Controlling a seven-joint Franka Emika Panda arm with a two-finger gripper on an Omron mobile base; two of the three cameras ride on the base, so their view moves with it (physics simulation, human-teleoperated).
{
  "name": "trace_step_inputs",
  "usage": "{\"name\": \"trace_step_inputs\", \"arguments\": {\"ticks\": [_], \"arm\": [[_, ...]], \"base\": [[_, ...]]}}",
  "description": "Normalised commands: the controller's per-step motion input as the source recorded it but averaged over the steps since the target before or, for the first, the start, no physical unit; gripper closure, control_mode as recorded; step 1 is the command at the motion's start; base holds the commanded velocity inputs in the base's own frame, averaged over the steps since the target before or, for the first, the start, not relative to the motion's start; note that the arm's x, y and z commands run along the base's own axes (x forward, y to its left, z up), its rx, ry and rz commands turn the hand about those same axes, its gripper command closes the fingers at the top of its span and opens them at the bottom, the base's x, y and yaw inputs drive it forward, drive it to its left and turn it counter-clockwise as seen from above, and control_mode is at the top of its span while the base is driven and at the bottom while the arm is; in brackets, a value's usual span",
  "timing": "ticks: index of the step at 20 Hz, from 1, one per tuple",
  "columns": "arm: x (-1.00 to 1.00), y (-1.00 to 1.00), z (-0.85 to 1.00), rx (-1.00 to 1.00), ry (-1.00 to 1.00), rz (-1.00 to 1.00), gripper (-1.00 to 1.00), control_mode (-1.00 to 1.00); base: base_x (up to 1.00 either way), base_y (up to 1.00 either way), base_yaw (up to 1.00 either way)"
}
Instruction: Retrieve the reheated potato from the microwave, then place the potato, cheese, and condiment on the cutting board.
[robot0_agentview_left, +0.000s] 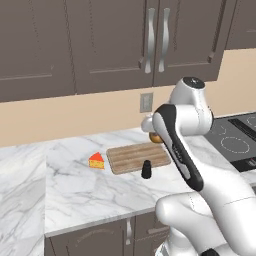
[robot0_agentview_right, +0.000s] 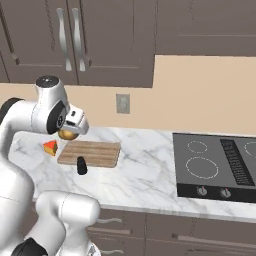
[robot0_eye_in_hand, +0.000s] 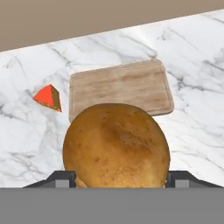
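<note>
White arm bent forward over counter, claw clamped on potato, raised above bare cutting board. Cheese left of board; condiment at near edge.

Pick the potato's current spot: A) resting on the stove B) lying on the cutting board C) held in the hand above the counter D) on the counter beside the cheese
C: the potato sits gripped in the hand, raised off the counter, with the bare cutting board lying beyond it and the cheese off to the board's side.
</note>
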Motion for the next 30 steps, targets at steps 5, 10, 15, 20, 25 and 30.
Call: {"name": "trace_step_inputs", "arguments": {"ticks": [5, 10, 15, 20, 25, 30], "arm": [[0.85, 0.03, -0.50, 0.00, 0.08, 0.04, 1.00, -1.00], [0.57, 0.18, -0.57, 0.00, 0.07, 0.05, 1.00, -1.00], [0.52, 0.19, -0.60, 0.00, 0.06, 0.04, 1.00, -1.00], [0.52, 0.01, -0.59, 0.00, 0.00, 0.02, 1.00, -1.00], [0.40, 0.00, -0.51, 0.00, 0.00, 0.02, 1.00, -1.00], [0.49, 0.04, -0.47, 0.00, 0.00, 0.02, 1.00, -1.00]], "base": [[0.00, 0.00, 0.00], [0.00, 0.00, 0.00], [0.00, 0.00, 0.00], [0.00, 0.00, 0.00], [0.00, 0.00, 0.00], [0.00, 0.00, 0.00]]}}
